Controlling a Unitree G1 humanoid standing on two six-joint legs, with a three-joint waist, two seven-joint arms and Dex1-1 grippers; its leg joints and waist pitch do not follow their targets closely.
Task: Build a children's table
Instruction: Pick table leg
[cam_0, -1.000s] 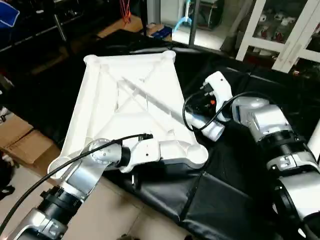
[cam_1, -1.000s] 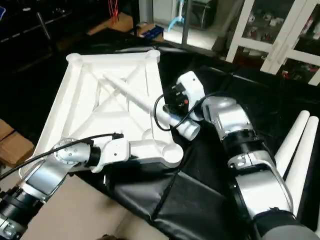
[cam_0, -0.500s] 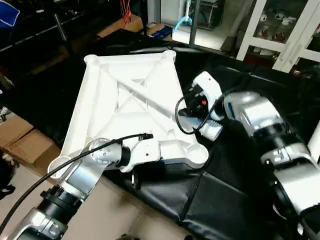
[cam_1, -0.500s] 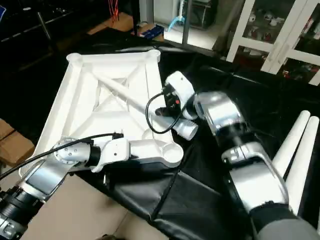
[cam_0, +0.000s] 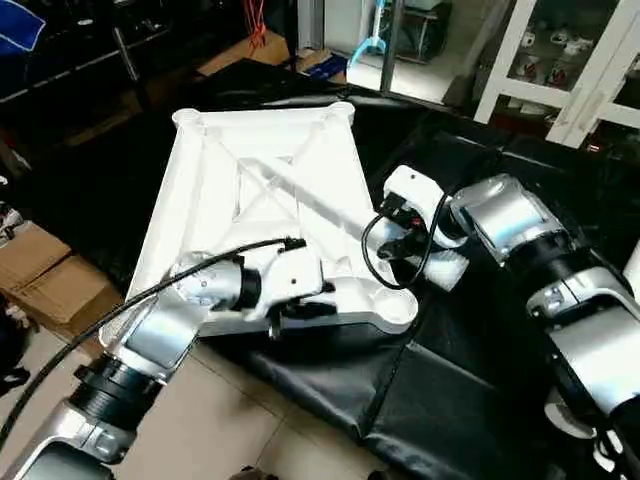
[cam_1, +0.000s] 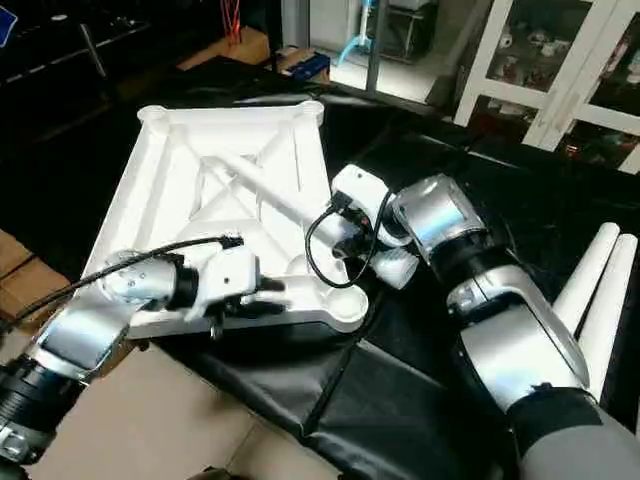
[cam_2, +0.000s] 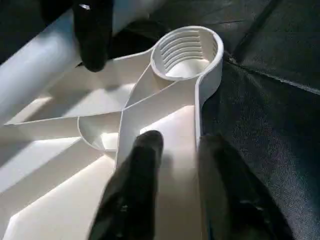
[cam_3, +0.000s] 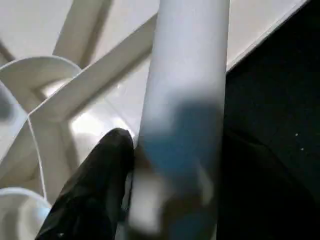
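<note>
The white tabletop (cam_0: 200, 200) lies upside down on a black mat, ribs up. My left gripper (cam_0: 305, 305) is at its near edge, close to the round corner socket (cam_2: 187, 50). Its fingers (cam_2: 142, 150) stand apart on either side of the rim wall. One white tube leg (cam_1: 270, 195) lies slanting across the ribs, its thick end (cam_1: 395, 265) hanging just past the tabletop's right edge. My right gripper (cam_1: 345, 235) is shut on that leg (cam_3: 185, 75) near the thick end, and one of its fingers (cam_2: 92, 35) appears in the left wrist view.
Two more white legs (cam_1: 590, 290) lie side by side on the black mat (cam_0: 430, 400) at the right. Cardboard boxes (cam_0: 40, 280) sit on the floor to the left. White-framed glass cabinets (cam_0: 570, 60) stand behind.
My left gripper's fingers have spread apart at the near rim. My right arm has shifted with the leg, bringing its thick end slightly to the right.
</note>
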